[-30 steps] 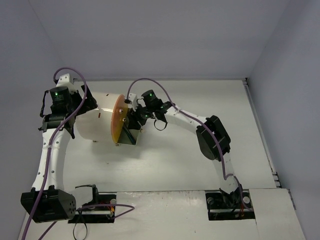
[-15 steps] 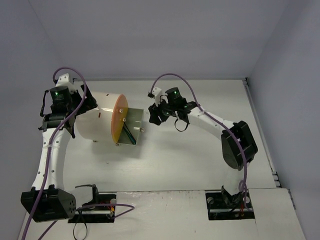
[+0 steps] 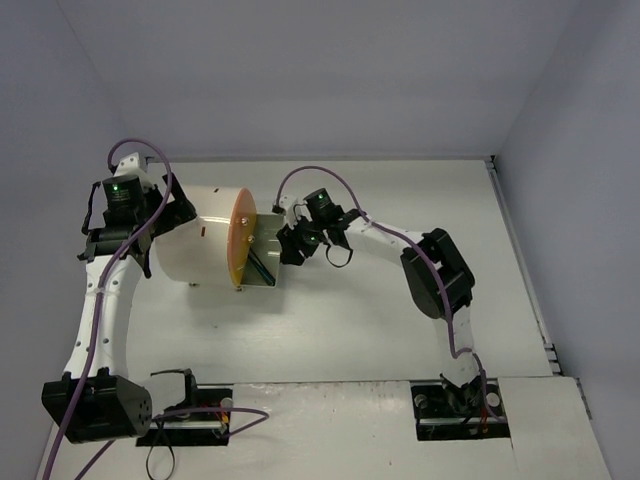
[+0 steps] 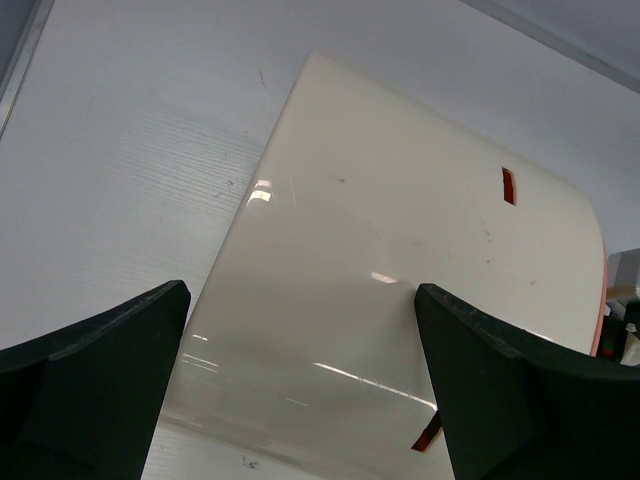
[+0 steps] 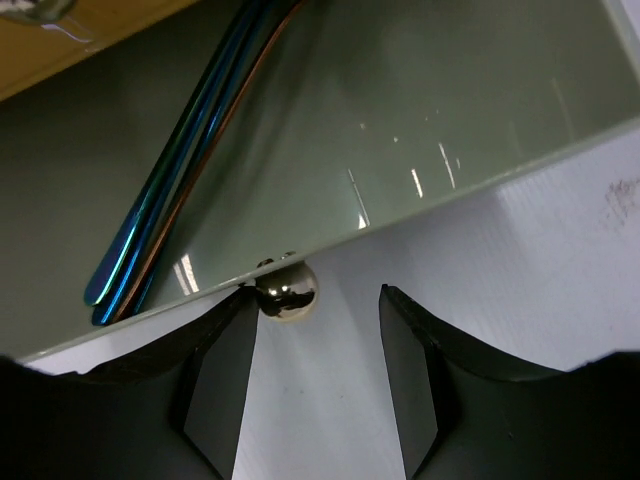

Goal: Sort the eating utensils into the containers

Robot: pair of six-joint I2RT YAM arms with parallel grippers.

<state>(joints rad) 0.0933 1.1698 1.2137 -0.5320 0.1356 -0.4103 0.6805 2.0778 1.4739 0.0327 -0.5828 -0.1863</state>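
The cream-white drum cabinet (image 3: 195, 245) lies on its side with its round orange front (image 3: 240, 238) facing right. One container, a drawer (image 3: 264, 238), stands slid out of it. Inside the drawer (image 5: 430, 110) lie slim blue and copper eating utensils (image 5: 165, 215), seen as dark lines (image 3: 262, 268) from above. My right gripper (image 5: 315, 340) is open at the drawer's front edge, with the shiny knob (image 5: 287, 290) against its left finger (image 5: 225, 370). My left gripper (image 4: 300, 400) is open, its fingers spread over the drum's cream side (image 4: 400, 250).
White table (image 3: 400, 330) all around, with grey walls close on the left, back and right. The right arm's purple cable (image 3: 320, 175) loops above the drawer. Both arm bases (image 3: 460, 405) sit at the near edge.
My right gripper drew away to the right, then came back left to the drawer's knob. The drawer stands about as far out as a second ago. The left arm has barely moved.
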